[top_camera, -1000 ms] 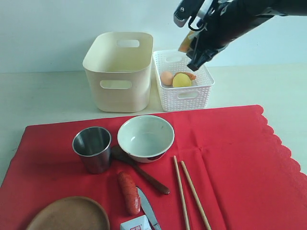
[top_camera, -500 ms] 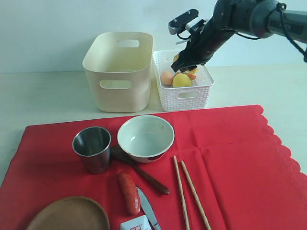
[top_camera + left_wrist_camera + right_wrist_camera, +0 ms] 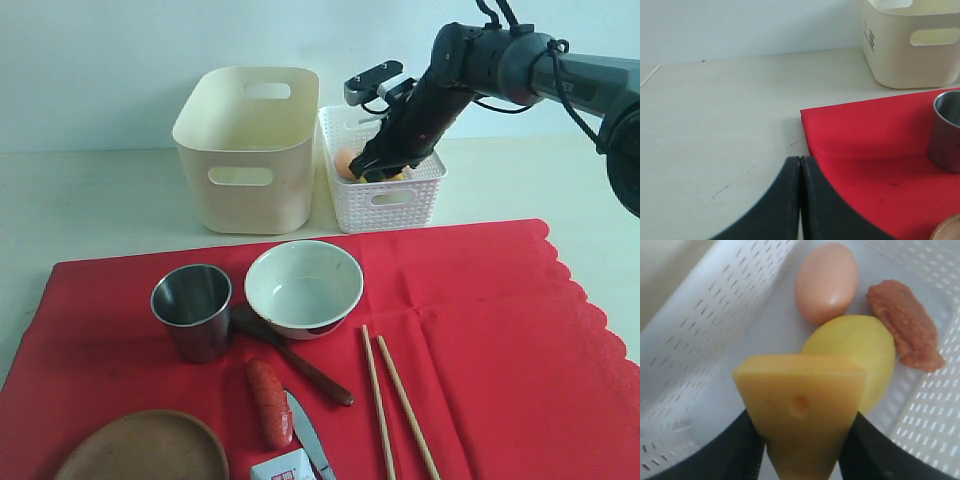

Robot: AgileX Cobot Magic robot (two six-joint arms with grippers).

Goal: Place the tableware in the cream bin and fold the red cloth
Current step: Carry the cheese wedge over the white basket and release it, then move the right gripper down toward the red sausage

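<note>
A yellow cheese wedge (image 3: 800,405) is gripped by the right hand (image 3: 373,168) inside the white lattice basket (image 3: 392,205) beside the cream plastic bin (image 3: 245,200), a food drop-off judged to need only release, while the steel cup (image 3: 192,312) and pale bowl (image 3: 303,288) lie on the red cloth (image 3: 490,320) before that bin.

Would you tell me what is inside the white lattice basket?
An egg, a lemon and a brownish food piece; the right hand holds a cheese wedge over them, hiding part of the basket floor.
</note>
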